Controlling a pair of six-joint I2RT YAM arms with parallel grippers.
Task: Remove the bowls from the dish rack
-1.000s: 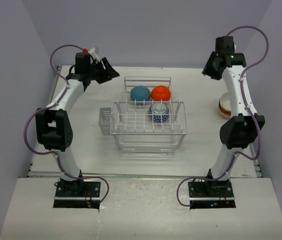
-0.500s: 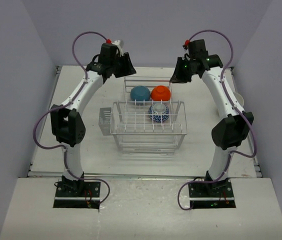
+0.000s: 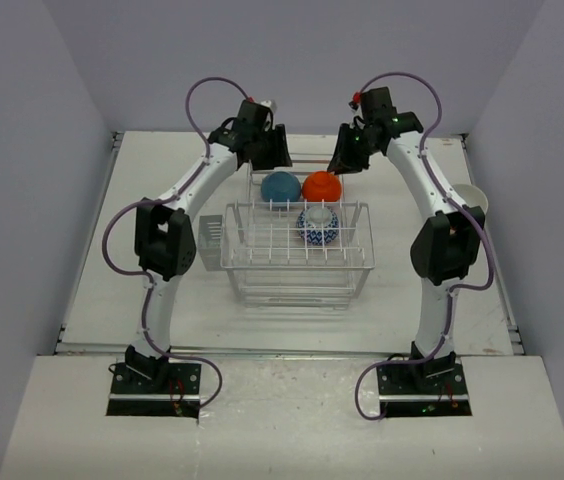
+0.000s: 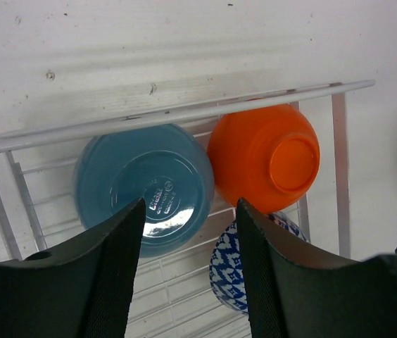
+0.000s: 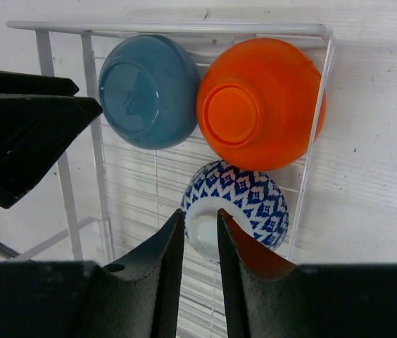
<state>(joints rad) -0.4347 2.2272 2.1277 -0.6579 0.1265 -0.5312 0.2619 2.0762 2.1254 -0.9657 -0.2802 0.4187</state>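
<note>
The white wire dish rack point(image 3: 262, 262) stands mid-table with three bowls upside down in its back half: blue point(image 3: 280, 186), orange point(image 3: 321, 186) and blue-and-white patterned point(image 3: 318, 226). My left gripper point(image 3: 268, 152) hovers open over the rack's back rail; in its wrist view its fingertips point(image 4: 188, 205) frame the gap between the blue bowl point(image 4: 142, 184) and the orange bowl point(image 4: 265, 153), holding nothing. My right gripper point(image 3: 347, 156) hangs above the orange bowl point(image 5: 258, 102); its fingertips point(image 5: 200, 215) stand narrowly apart and empty over the patterned bowl point(image 5: 244, 204).
A cream bowl point(image 3: 467, 198) sits on the table at the right edge, partly behind my right arm. A small cutlery cup point(image 3: 209, 240) hangs on the rack's left side. Grey walls close off three sides of the table.
Both arms swung inward from the table's outer back corners to the back of the rack. The right gripper's jaws narrowed.
</note>
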